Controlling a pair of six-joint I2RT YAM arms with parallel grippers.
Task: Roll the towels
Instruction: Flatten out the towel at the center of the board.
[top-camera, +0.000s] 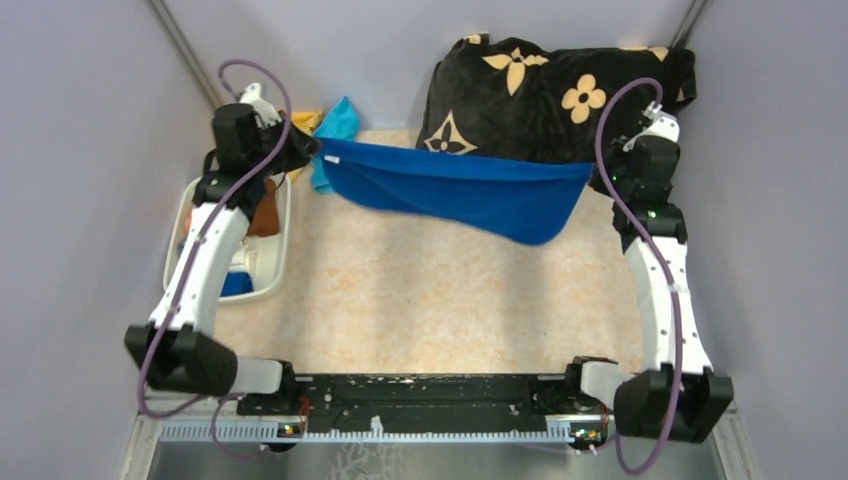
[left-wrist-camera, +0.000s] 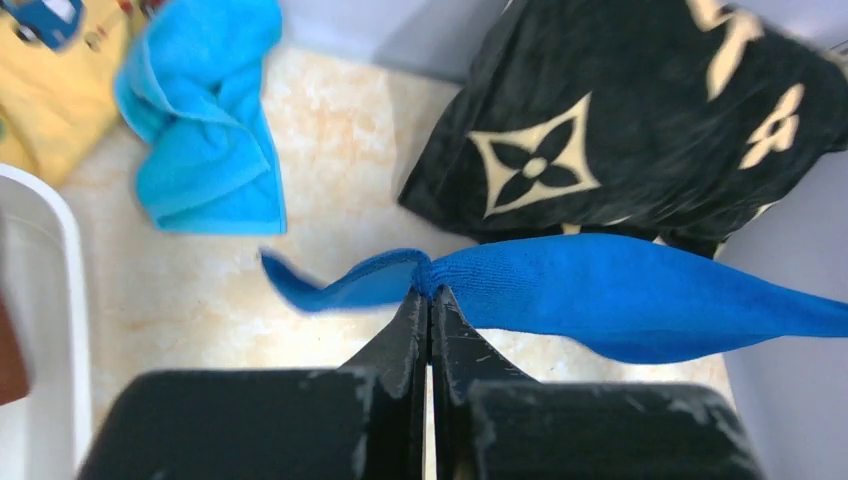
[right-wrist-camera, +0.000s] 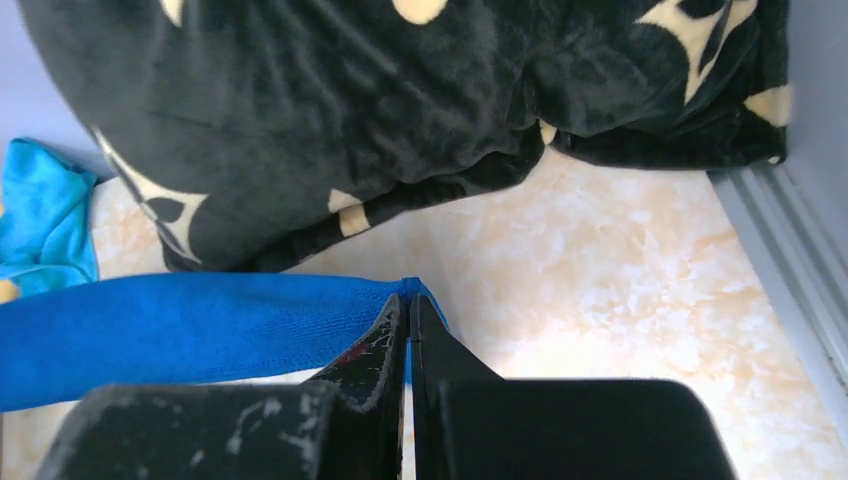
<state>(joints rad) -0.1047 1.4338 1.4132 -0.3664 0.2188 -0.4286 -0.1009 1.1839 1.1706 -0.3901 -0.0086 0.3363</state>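
Beige marbled table (top-camera: 420, 300), grey walls (top-camera: 90, 120)

The worktop (top-camera: 420, 300) is beige and mottled like marble; at its far right lies a bunched black cloth (top-camera: 540, 95) with cream flowers; at the far left lies a crumpled cyan towel (top-camera: 335, 125), touching a yellow cloth (top-camera: 307, 120); a white bin (top-camera: 284, 240) stands at the left edge.

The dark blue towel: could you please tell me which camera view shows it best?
Top external: the whole dark blue towel hangs stretched between the left gripper and right gripper. Each wrist view shows only one pinched corner.
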